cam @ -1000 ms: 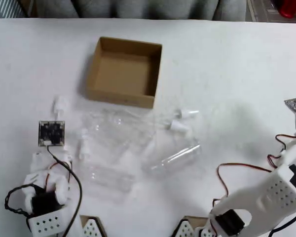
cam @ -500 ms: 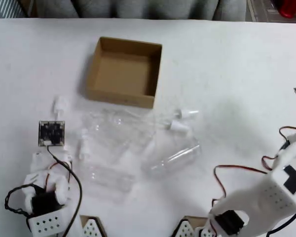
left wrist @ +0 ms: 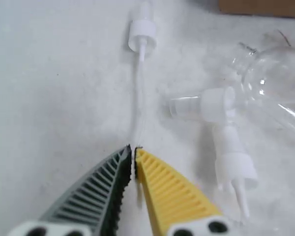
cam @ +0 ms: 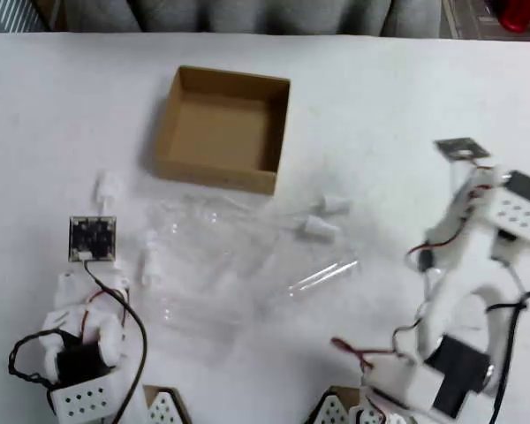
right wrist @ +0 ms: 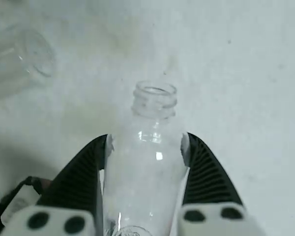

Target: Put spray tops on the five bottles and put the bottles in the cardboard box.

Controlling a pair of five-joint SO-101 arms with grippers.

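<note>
At the right side of the table (cam: 397, 97), hold the clear bottle (right wrist: 152, 113) firmly in the right gripper (right wrist: 146, 141), closed on both sides of its body, with the open neck pointing out beyond the fingertips. For the step in hand, judged to be fitting a spray top:

- Turn the neck toward the other arm.
- Avoid squeezing so hard that the thin wall buckles.
- Bring the tube into the mouth first, straight along the bottle's axis.
- Only then press or twist the cap down, without letting the bottle rotate in the grip.

Just ahead of the left gripper (left wrist: 133, 150), jaws closed together, find a spray top (left wrist: 141, 32) lying flat on the table, with its thin tube reaching back and ending right at the tips. Pinched or only touching: cannot tell. Near that, find the other bottles (cam: 203, 256), lying between the two arms and close in front of the cardboard box (cam: 216, 168).
</note>
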